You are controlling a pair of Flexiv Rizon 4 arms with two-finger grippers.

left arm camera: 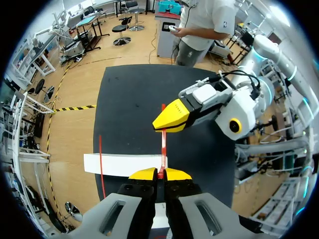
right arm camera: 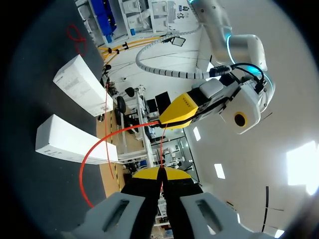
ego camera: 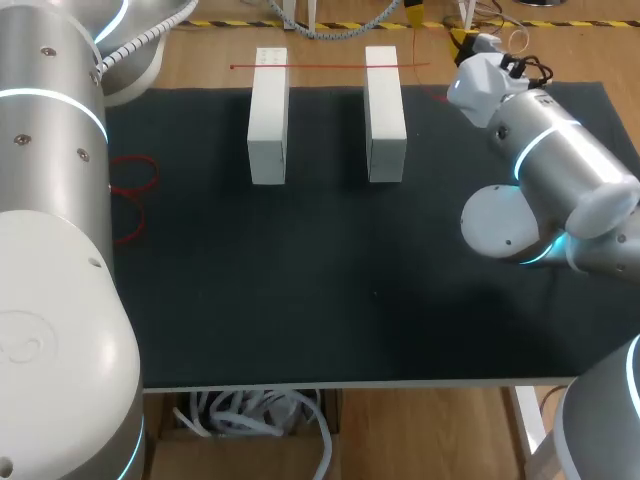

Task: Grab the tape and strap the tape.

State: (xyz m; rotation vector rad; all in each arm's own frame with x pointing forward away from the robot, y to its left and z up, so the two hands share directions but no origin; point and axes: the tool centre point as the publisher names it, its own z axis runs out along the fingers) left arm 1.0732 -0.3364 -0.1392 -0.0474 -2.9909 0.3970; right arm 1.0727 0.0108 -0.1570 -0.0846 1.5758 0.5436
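1. Tape (ego camera: 320, 67) — a thin red strand. In the head view a separate strand runs as a straight line over the far ends of the two blocks (ego camera: 268, 115), near the far edge of the table (ego camera: 300, 300).
2. The left fingers (left arm camera: 144, 174) are closed and pinch the tape; how high above the table, and by which block's end, if either, I cannot tell. The right fingers (right arm camera: 145, 174) are closed on the strand too. The two pairs of tips are near each other, with a short stretch of tape between them.
3. In the right wrist view a slack bow of tape curves out past the end of the nearer block.
4. The grab looks done, so strapping is the step in hand. The next move probably calls for taking up the slack and leading the strand round the blocks while both grips hold.
5. Red loops (ego camera: 132, 190) lie at the table's left edge, well apart from the blocks. Two things could get in the way — the arms crowd each other, and the slack bow might catch a block corner.
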